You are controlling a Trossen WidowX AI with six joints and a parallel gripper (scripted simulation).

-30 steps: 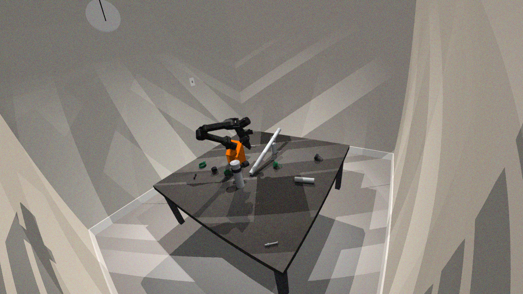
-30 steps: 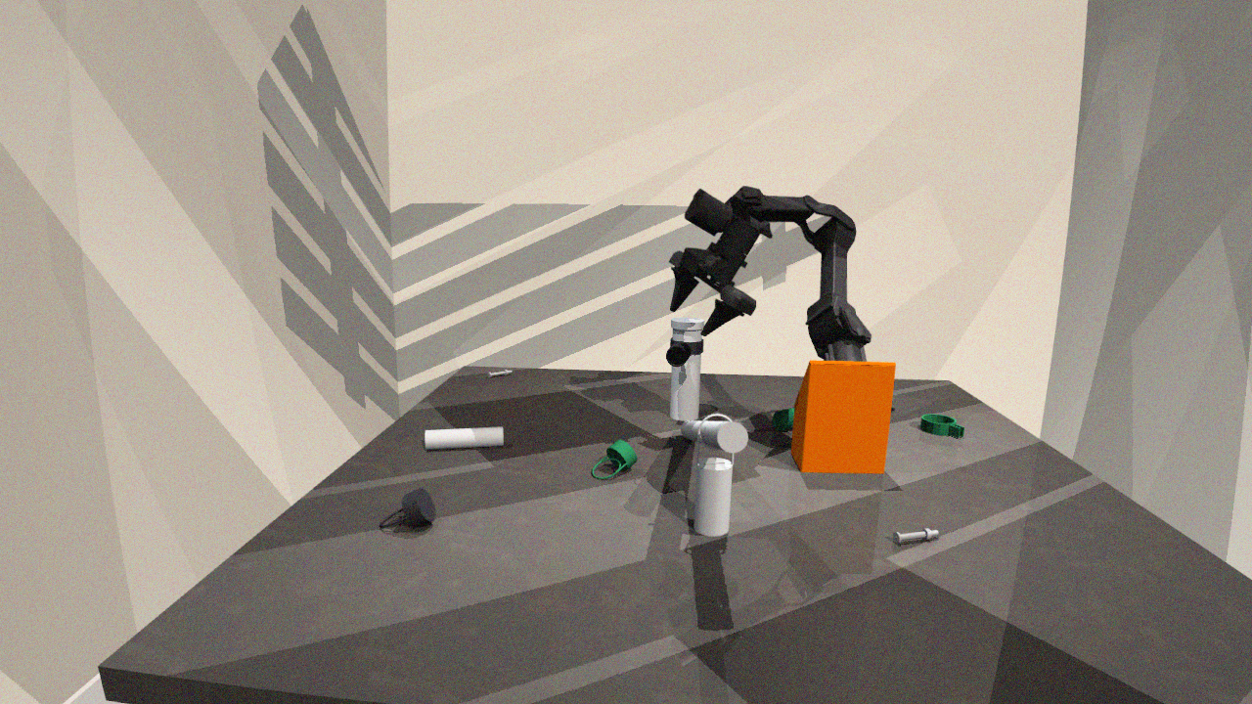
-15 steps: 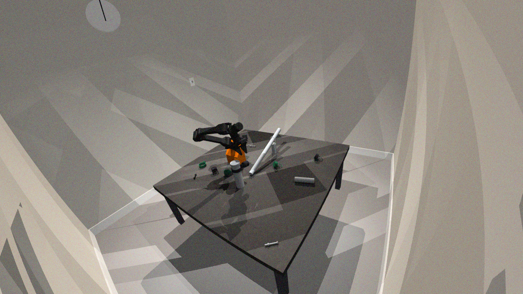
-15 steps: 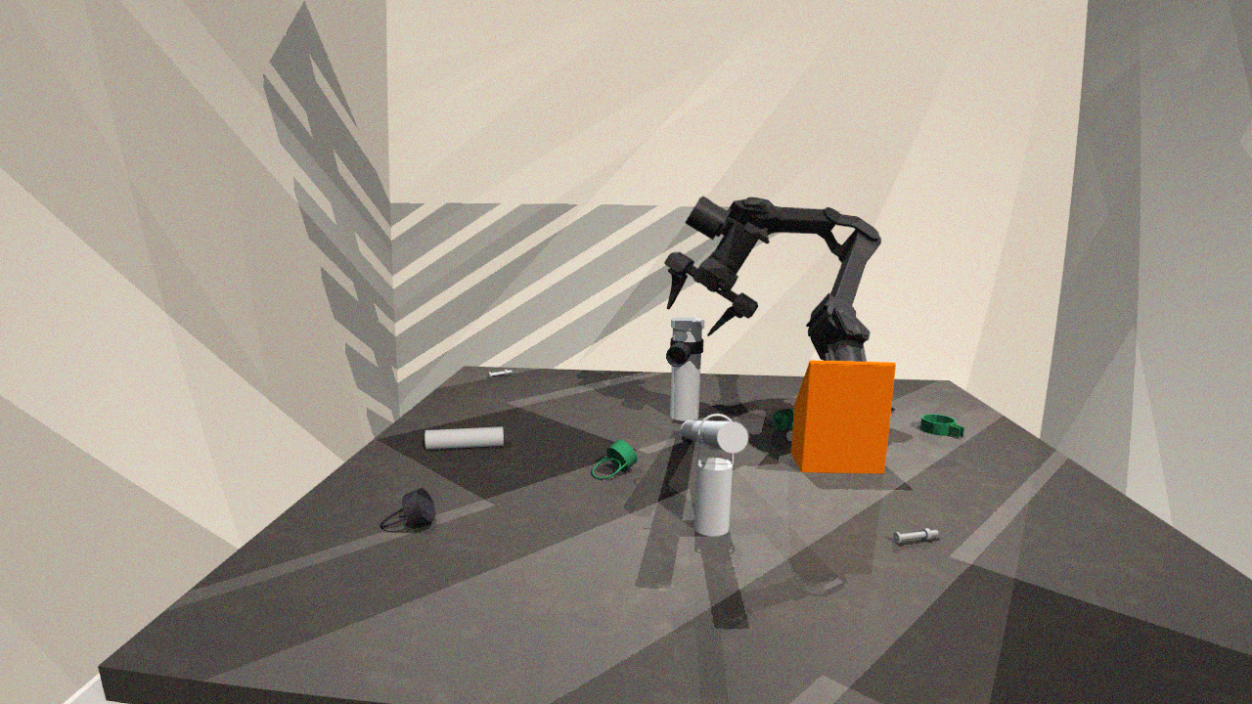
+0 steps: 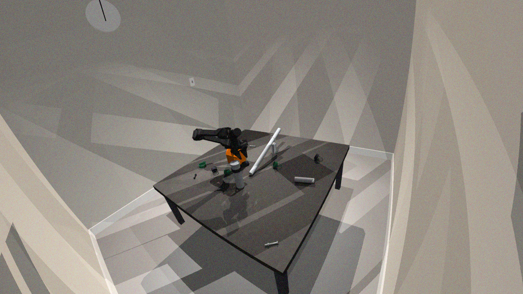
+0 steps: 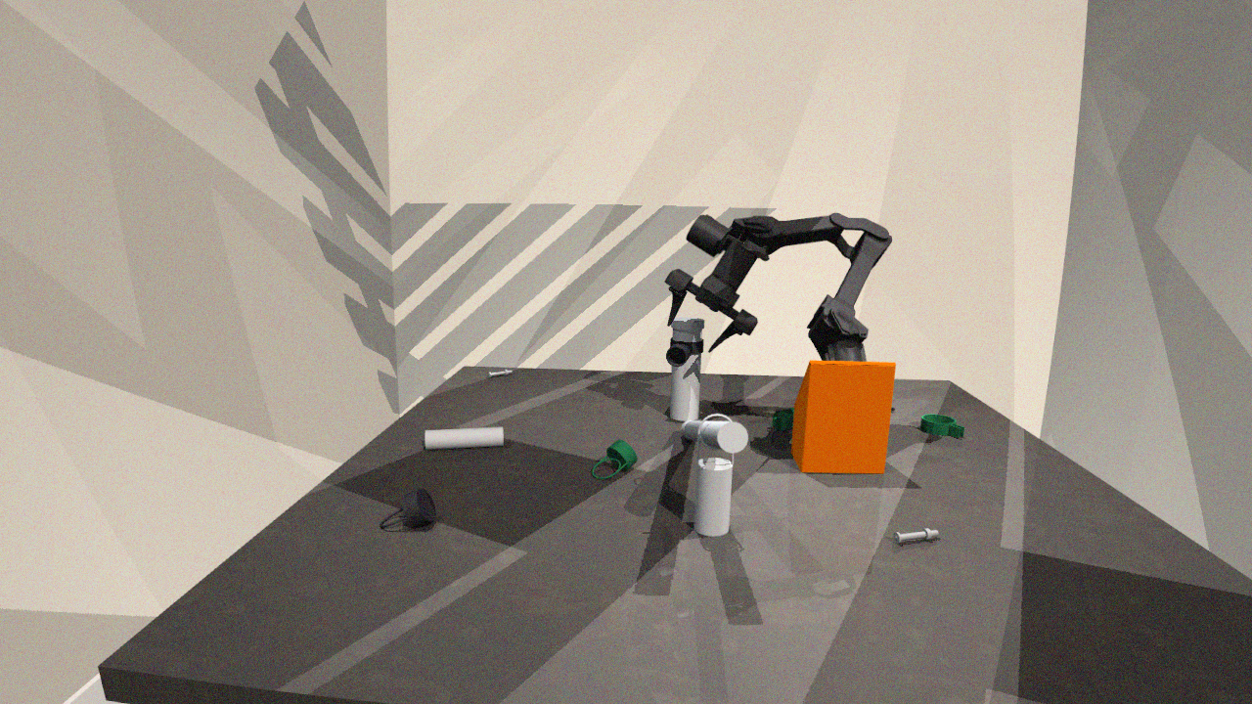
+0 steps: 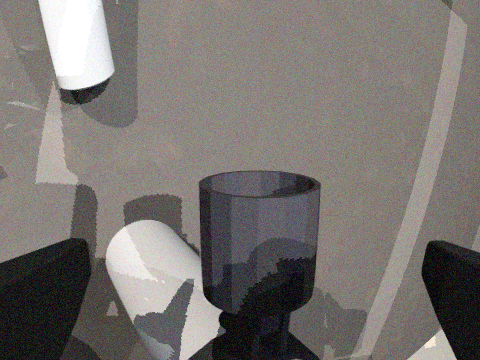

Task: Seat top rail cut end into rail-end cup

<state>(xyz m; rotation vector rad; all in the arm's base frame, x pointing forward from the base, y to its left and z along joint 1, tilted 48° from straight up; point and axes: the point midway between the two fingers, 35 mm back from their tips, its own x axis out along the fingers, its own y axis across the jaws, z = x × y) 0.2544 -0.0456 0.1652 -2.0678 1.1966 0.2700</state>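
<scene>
The white rail (image 5: 264,153) (image 6: 732,436) (image 7: 80,40) passes through the loop cap (image 6: 712,499) on the short post. Its cut end slopes down low near the table, outside and apart from the cup. The big white post (image 5: 239,181) (image 6: 684,385) stands upright, with the dark brace band (image 5: 235,169) up near the post cap (image 5: 234,163). The dark cup (image 6: 676,354) (image 7: 260,240) hangs on the band, its mouth visible and empty in the wrist view. My gripper (image 5: 242,157) (image 6: 692,337) (image 7: 261,261) is open, its fingers around the cup's sides without visible contact.
An orange block (image 5: 233,156) (image 6: 844,419) stands beside the post. A loose white tube (image 5: 304,179) (image 6: 464,438), a green loop cap (image 6: 621,455), a black loop cap (image 6: 420,507), a green band (image 5: 202,165) (image 6: 938,425) and a bolt (image 6: 916,536) lie around them.
</scene>
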